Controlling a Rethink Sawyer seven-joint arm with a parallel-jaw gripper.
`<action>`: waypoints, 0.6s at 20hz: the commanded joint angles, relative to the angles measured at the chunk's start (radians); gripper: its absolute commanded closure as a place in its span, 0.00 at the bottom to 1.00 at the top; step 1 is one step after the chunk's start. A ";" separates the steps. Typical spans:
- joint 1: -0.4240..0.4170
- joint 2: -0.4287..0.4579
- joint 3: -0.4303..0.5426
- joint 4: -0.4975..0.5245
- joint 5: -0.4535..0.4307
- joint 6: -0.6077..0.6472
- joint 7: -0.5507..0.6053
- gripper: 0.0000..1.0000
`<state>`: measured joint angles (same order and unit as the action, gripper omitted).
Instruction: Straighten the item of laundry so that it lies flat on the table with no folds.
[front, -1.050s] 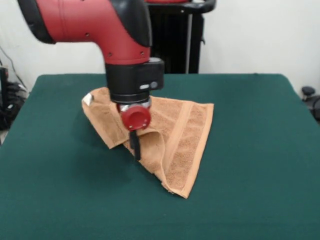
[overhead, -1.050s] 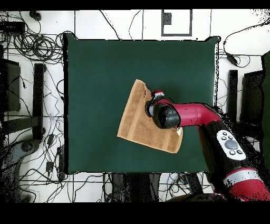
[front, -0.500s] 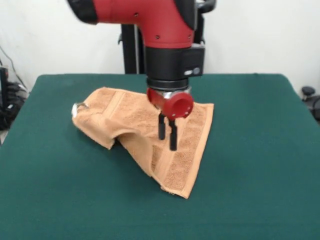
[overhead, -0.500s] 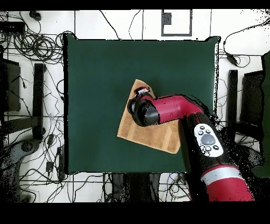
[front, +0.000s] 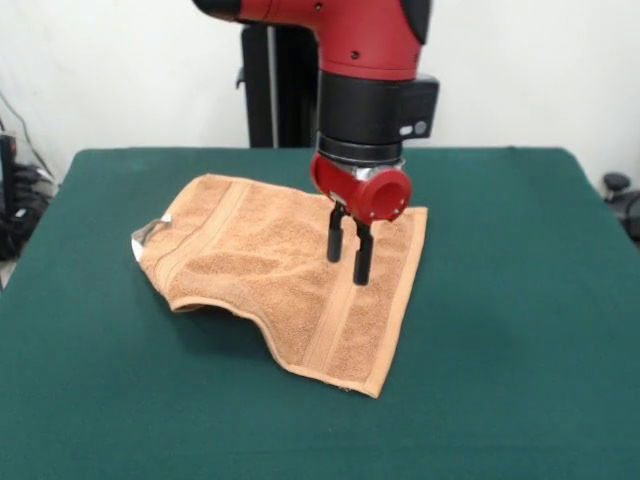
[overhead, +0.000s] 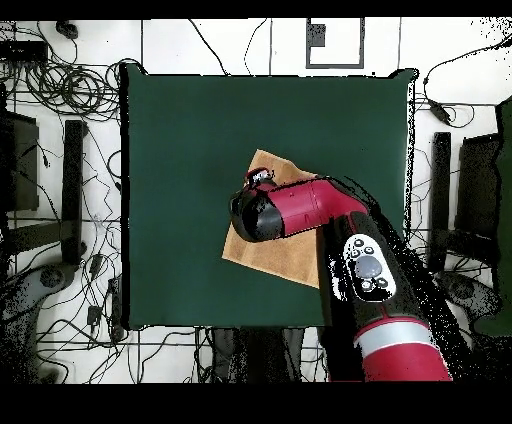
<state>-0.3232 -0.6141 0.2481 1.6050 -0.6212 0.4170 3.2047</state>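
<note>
One orange-tan towel (front: 285, 275) lies on one green table (front: 500, 330). The towel sits near the table's middle in the front view, and in the overhead view (overhead: 268, 250) it lies toward the robot's side of the table, with much of it covered by the arm (overhead: 300, 208).

The towel is mostly spread out but not flat. Its left end in the front view is rumpled, with a raised edge that curls and casts a shadow on the table. One small pale tag (front: 145, 232) shows at that left corner. Two flat woven bands can be counted: one running near the left end (front: 200, 225), and one running along the right side (front: 345, 310) toward the corner nearest the camera. The right part of the towel lies smooth against the table.

One red and black arm comes down over the towel's right half. Its one gripper (front: 349, 270) has two black fingers (front: 362, 262) pointing down, with a narrow gap between them and nothing held. The tips hang well above the towel, close to the right band; they do not touch the cloth.
</note>
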 joint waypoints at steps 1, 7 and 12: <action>0.057 0.099 -0.046 -0.029 0.034 0.081 0.001 0.00; 0.031 0.190 -0.052 -0.117 0.021 0.106 -0.071 0.00; 0.017 0.197 -0.062 -0.179 -0.016 0.159 -0.168 0.00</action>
<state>-0.3047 -0.5216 0.1836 1.5189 -0.6222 0.4252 3.2047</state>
